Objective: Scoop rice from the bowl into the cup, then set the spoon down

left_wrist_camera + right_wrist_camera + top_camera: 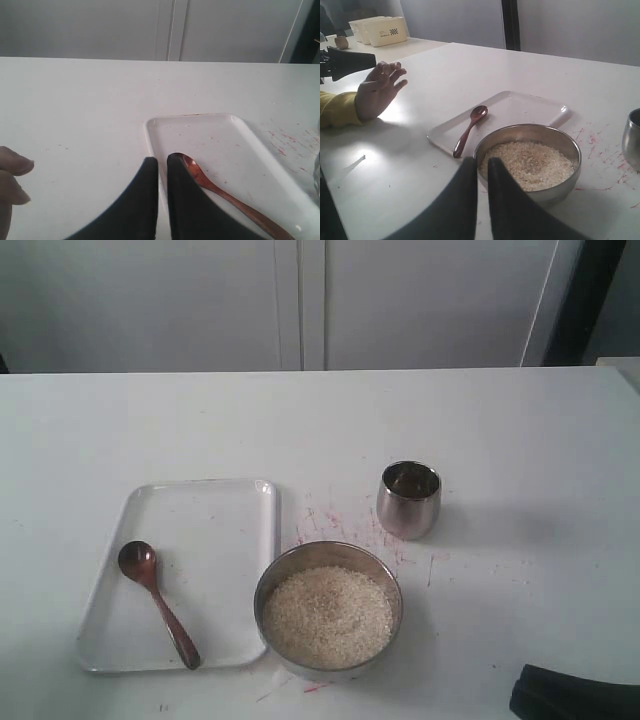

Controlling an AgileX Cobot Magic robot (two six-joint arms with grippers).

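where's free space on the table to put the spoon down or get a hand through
Free: the tray right of the spoon, the far table strip behind tray and cup, and the stretch right of the cup. Crowded: the bowl nearly touches the tray's corner, and the bowl-to-cup gap is narrow. A person's hand sits off the tray's left side.

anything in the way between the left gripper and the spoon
Nothing visible. The spoon lies uncovered on the tray, just past the tips of the left gripper. A person's hand rests on the table on the side away from the spoon, clear of that path.
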